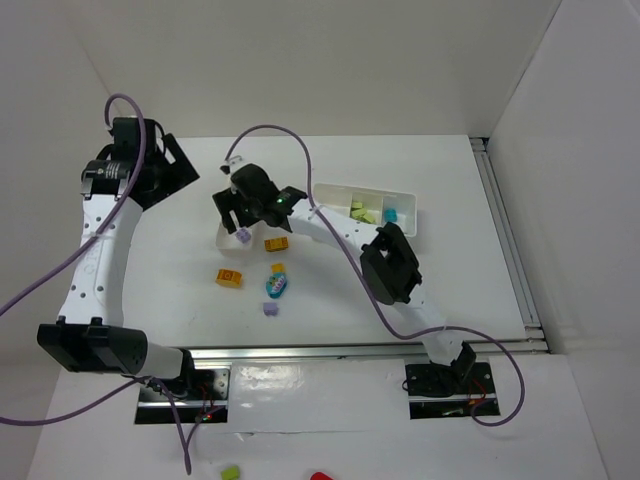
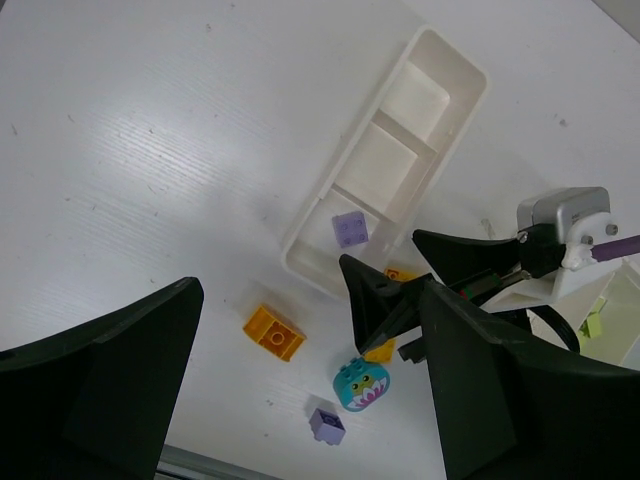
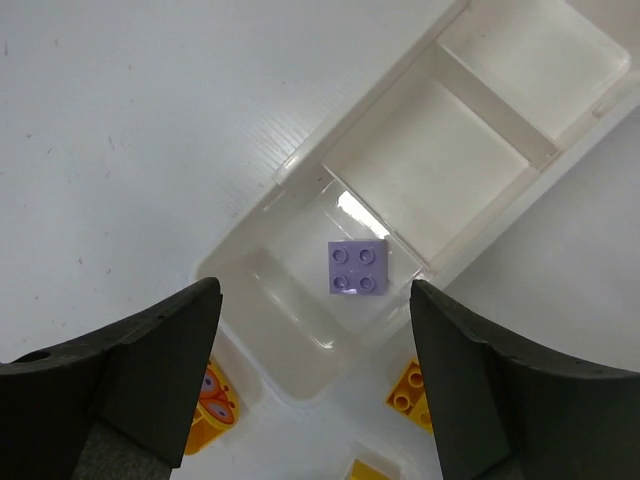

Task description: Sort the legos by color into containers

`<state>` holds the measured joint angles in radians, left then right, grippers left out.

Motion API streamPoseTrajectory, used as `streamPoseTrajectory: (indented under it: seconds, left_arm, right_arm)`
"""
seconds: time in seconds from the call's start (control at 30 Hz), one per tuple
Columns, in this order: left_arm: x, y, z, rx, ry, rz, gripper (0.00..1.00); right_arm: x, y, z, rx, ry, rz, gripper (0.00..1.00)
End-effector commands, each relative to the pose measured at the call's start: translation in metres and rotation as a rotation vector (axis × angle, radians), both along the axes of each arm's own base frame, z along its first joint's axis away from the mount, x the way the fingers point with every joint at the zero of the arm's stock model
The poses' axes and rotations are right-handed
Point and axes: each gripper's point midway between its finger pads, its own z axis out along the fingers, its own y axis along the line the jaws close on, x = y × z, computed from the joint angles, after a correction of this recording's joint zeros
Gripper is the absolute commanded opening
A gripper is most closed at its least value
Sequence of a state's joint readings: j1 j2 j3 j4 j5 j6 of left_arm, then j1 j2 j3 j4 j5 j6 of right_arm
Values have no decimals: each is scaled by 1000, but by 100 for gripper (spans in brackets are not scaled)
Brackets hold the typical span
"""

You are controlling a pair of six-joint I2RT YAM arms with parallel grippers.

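Observation:
My right gripper (image 1: 245, 213) (image 3: 315, 290) hangs open above the near end compartment of a white divided container (image 1: 224, 238) (image 3: 290, 172) (image 2: 300, 225). A purple lego (image 3: 358, 267) (image 1: 245, 236) (image 2: 349, 229) lies flat in that compartment, free of the fingers. On the table nearby lie two orange legos (image 1: 276, 243) (image 1: 230, 277), a teal lego (image 1: 276, 284) (image 2: 361, 383) and another purple lego (image 1: 270, 309) (image 2: 327, 425). The second container (image 1: 366, 189) at the right holds light green legos (image 1: 362, 212) and a teal one (image 1: 391, 215). My left gripper (image 1: 165, 165) (image 2: 300, 400) is open and empty at the far left.
A metal rail (image 1: 370, 350) runs along the near table edge, with a green bit (image 1: 231, 472) and a red bit (image 1: 320, 477) beyond it. White walls close in the back and right sides. The right arm's elbow (image 1: 392, 265) stands over the table's middle right.

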<state>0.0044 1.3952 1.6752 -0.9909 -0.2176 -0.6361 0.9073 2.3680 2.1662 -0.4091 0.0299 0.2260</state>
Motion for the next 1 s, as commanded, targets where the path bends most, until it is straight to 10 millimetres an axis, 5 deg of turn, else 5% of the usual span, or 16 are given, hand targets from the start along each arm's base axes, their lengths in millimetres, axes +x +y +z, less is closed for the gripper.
streamPoseTrajectory:
  seconds: [0.0, 0.07, 0.1, 0.13, 0.2, 0.27, 0.43, 0.5, 0.67, 0.97]
  left_arm:
    - [-5, -1, -4, -14, 10, -7, 98]
    - [-7, -1, -13, -15, 33, -7, 98]
    - [-11, -1, -28, -15, 74, -7, 98]
    - [-15, -1, -34, -15, 88, -7, 98]
    - [-25, 0, -56, -8, 149, 1, 98]
    - [-27, 3, -67, -17, 172, 19, 98]
    - [-30, 3, -76, -97, 189, 42, 98]
    - [-29, 6, -72, -98, 178, 51, 98]
    - [-28, 14, -55, -97, 126, 73, 98]
    - [-31, 19, -56, -102, 128, 72, 98]
  right_arm:
    - [-2, -5, 57, 69, -84, -24, 83]
    - [-8, -24, 51, 44, -88, -52, 79]
    - [-14, -38, 85, 75, -136, -70, 77]
    - [-20, -55, 60, 42, -113, -78, 77]
    - [-35, -72, 79, 82, -129, -29, 76]
    - [-57, -76, 52, 27, -89, 47, 76]
    - [-112, -52, 5, -87, -38, 247, 83]
    - [-126, -36, -1, -95, -44, 292, 84]
    - [-131, -8, -24, -113, -52, 338, 84]
    - [-121, 14, -62, -147, -39, 372, 85]
